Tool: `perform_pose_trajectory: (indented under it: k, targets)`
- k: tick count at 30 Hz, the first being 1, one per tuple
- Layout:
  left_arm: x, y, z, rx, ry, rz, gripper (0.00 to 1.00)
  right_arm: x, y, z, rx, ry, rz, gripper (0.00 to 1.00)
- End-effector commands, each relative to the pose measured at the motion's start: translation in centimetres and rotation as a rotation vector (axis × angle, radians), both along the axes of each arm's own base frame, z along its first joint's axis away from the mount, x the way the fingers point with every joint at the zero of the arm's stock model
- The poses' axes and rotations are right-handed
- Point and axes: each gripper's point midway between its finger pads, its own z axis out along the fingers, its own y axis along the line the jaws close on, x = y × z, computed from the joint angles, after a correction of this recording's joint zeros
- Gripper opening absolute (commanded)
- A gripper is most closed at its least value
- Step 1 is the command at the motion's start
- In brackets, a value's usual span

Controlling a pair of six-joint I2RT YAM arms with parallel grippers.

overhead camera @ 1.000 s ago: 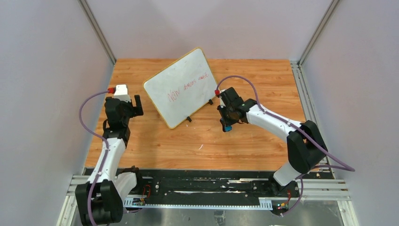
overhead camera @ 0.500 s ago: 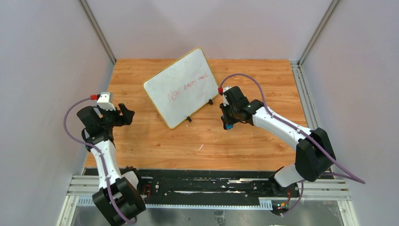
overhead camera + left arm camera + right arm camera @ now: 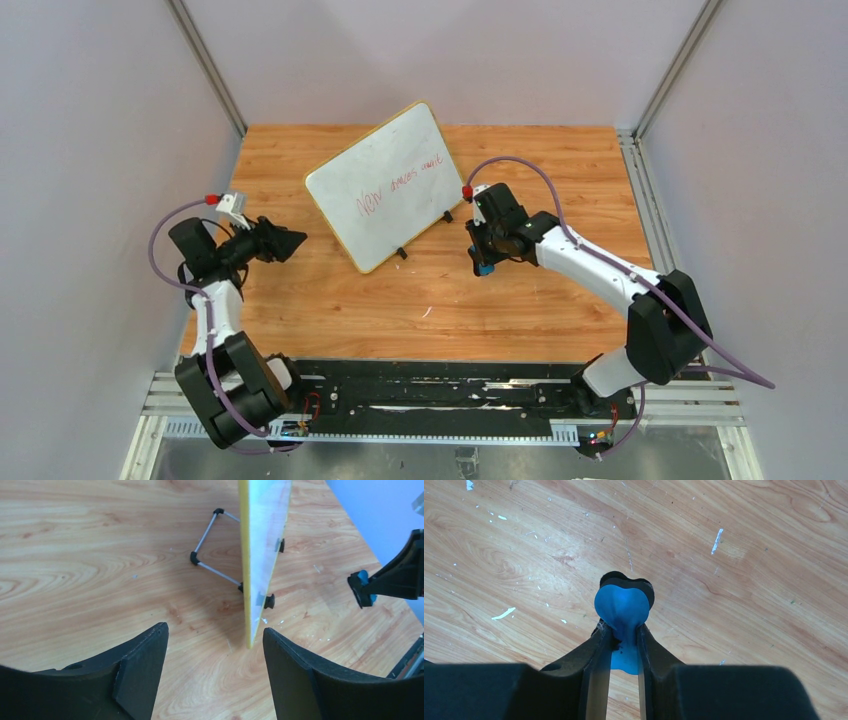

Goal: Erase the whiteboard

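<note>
Wood table (image 3: 420, 300); whiteboard (image 3: 385, 185) stands on it, red writing (image 3: 400, 187) uncleared. My right gripper (image 3: 624, 632) pinches the eraser (image 3: 623, 602); left gripper (image 3: 215, 632) spread, empty.

A white whiteboard (image 3: 383, 197), edged in thin yellow and lettered in faint red handwriting (image 3: 400, 185), on black feet (image 3: 402, 252) over the table (image 3: 520, 300), orange-brown wood grain flecked with white. The eraser (image 3: 623, 605) is bright blue, backed in black. The left arm (image 3: 212, 315) and right arm (image 3: 590, 265) are white and black, with purple cables (image 3: 505, 160).
</note>
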Motion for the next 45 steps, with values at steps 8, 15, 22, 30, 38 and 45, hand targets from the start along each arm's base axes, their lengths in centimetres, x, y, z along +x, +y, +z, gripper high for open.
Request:
perform_pose_trajectory:
  k: [8, 15, 22, 30, 38, 45]
  targets:
    - [3.3, -2.1, 2.1, 0.013, -0.090, -0.075, 0.73, 1.4, -0.2, 0.8, 0.006, -0.029, -0.010, 0.23]
    - [4.7, -3.1, 3.0, 0.008, -0.112, -0.081, 0.72, 1.6, -0.7, 0.4, -0.003, -0.020, -0.017, 0.23]
    - [6.3, -4.1, 3.8, -0.012, -0.127, -0.092, 0.66, 2.1, -1.1, 0.5, 0.000, -0.022, -0.025, 0.23]
    - [7.5, -4.6, 4.1, -0.023, -0.132, -0.094, 0.61, 2.5, -1.9, 1.1, 0.012, -0.035, -0.043, 0.23]
    - [8.1, -4.9, 4.2, -0.034, -0.134, -0.100, 0.53, 2.7, -2.2, 1.1, 0.016, -0.033, -0.050, 0.23]
    - [8.2, -5.6, 4.3, -0.043, -0.137, -0.122, 0.50, 2.9, -2.3, 1.0, 0.016, -0.031, -0.058, 0.23]
